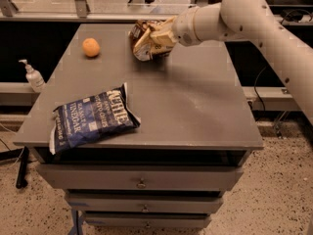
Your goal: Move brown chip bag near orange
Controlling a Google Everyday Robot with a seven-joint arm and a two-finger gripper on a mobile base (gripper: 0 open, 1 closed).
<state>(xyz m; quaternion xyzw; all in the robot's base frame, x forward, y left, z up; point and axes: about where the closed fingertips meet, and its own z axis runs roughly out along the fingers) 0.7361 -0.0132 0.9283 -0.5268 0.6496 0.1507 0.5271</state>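
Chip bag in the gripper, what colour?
The chip bag is brown with cream edges, camera view; the gripper holds it at the back.

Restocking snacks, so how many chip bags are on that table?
2. The brown chip bag is at the back, held by the hand; the blue chip bag lies front left.

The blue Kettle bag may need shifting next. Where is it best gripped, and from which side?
The blue Kettle bag lies flat with a puffed middle, so probably pinch its flat crimped end nearest the table's middle, coming from above on the arm's side. The gripper, at the table's back, holds the brown chip bag right of the orange.
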